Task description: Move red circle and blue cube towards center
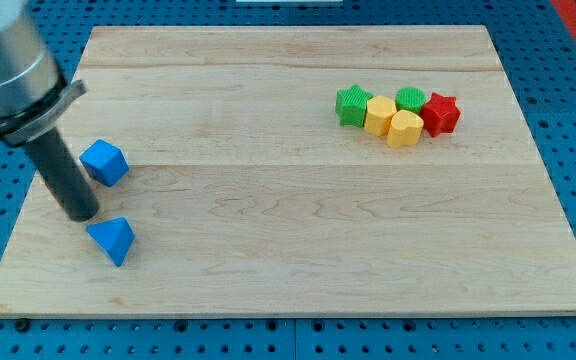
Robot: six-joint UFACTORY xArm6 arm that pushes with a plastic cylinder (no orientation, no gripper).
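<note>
A blue cube (pixel 105 162) lies near the board's left edge. My tip (pixel 82 214) stands just below and left of it, between the cube and a blue triangular block (pixel 112 240) that lies just below and right of the tip. The tip looks close to both blocks; I cannot tell if it touches either. No red circle shows in the view; part of the left side is hidden by the arm.
A tight cluster sits at the upper right: a green star (pixel 352 105), a yellow hexagon (pixel 380 114), a yellow block (pixel 404 129), a green block (pixel 411 98) and a red star (pixel 441 113). The wooden board (pixel 298 230) lies on a blue pegboard.
</note>
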